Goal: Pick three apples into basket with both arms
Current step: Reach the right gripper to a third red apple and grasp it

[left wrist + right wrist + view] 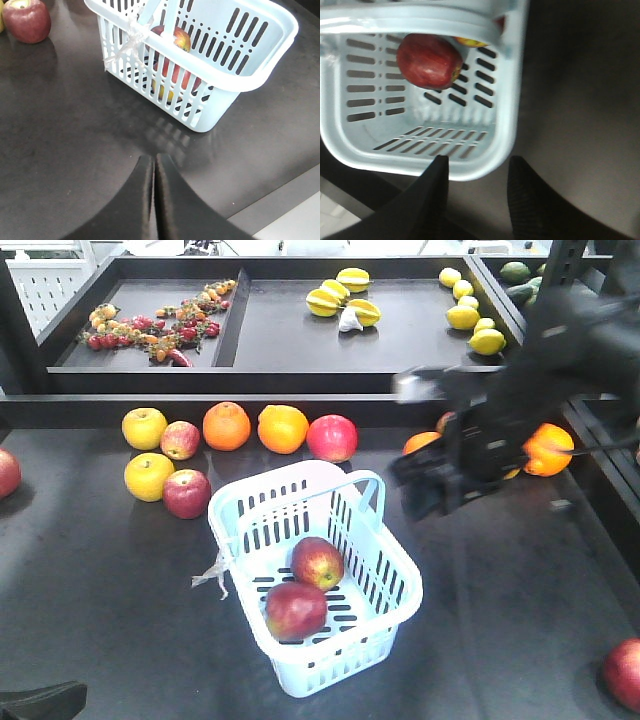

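The pale blue basket [340, 660] stands mid-table with two dark red apples [318, 562] [296, 610] inside. More apples lie loose: one [187, 493] left of the basket, one [332, 437] behind it, one [624, 672] at the front right. My right gripper [432, 490], motion-blurred, hangs just right of the basket; in its wrist view it [477, 162] is open and empty over the basket's rim [485, 170], an apple [429, 61] below. My left gripper [154, 160] is shut and empty, low over the table short of the basket [250, 82]. An apple [27, 19] lies at upper left.
Oranges [227, 425] [283, 428] and yellow fruits [145, 427] [149, 476] sit in the row behind the basket, with another small apple [180, 440]. An orange [548, 448] lies behind the right arm. Raised black trays [400, 350] with starfruit and lemons stand at the back.
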### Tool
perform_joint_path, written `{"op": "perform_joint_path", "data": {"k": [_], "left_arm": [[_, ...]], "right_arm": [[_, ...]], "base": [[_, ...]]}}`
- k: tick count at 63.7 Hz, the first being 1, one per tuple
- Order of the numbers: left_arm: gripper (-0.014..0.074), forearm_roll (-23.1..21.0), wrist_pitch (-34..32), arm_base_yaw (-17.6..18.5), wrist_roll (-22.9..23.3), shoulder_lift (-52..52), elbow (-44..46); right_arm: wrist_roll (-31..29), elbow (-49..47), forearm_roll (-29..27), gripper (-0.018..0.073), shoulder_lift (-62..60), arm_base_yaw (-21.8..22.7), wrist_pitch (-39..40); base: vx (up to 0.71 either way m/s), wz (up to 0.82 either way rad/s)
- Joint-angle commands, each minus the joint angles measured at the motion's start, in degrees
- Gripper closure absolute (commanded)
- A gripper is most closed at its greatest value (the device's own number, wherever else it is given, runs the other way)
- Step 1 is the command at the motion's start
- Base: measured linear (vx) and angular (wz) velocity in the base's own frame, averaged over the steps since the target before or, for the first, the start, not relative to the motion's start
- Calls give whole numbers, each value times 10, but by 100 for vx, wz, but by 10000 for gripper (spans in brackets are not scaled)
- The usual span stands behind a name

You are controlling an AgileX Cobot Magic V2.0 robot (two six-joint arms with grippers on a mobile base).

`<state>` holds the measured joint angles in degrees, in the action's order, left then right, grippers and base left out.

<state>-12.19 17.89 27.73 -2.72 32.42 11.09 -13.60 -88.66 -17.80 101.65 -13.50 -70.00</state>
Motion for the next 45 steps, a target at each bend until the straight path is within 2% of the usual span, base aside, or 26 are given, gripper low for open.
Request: {"op": "perform_joint_path", "data": {"k": [1,16,24,33,40,45], "left_arm": [[603,-9,-37,1,5,2,15],[603,-9,-37,1,5,2,15],[603,-9,-37,1,5,2,15],[603,-9,-37,1,5,2,15],[603,-9,-37,1,5,2,15],[603,-9,-37,1,5,2,15]], "right_arm": [[-5,19,2,314,-64,49,-11],[-5,181,56,305,-174,208,55],[-22,238,55,228,-203,286,65],[-21,265,78,52,-192,330,84],[-18,273,98,-90,-174,335,94],[-17,273,107,-146,-156,335,105]], "base": [[0,0],[0,0],[0,0],[0,0],[0,0],[0,0]]}}
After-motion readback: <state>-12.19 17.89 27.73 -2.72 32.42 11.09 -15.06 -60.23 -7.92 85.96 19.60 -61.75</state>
